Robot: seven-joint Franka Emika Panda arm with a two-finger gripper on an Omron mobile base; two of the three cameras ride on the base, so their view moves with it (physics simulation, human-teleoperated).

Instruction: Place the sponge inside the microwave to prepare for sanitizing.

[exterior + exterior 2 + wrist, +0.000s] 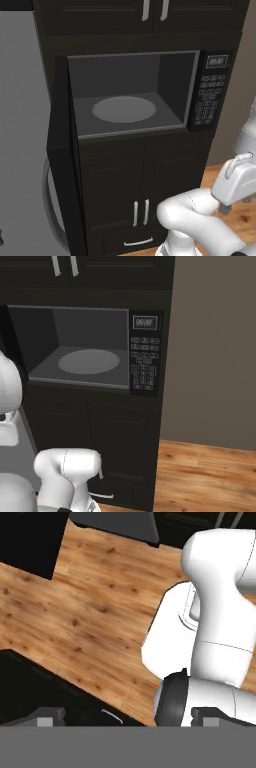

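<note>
Pincer (125, 717) released, tips spread over wood floor (95, 612), one microwave (135, 90) open, one turntable (124, 109) bare

Left base view is taken from behind-left of the arm, aimed forward and slightly down at the open microwave (132, 92), seen close and angled from its left. Right base view is taken from behind-right, same cavity and turntable (89, 361) framed near, keypad (144, 363) square-on. Microwave and lower cabinet doors (145, 195) are shared by both. Hand view is pointed down at the wood floor (85, 622).
</note>
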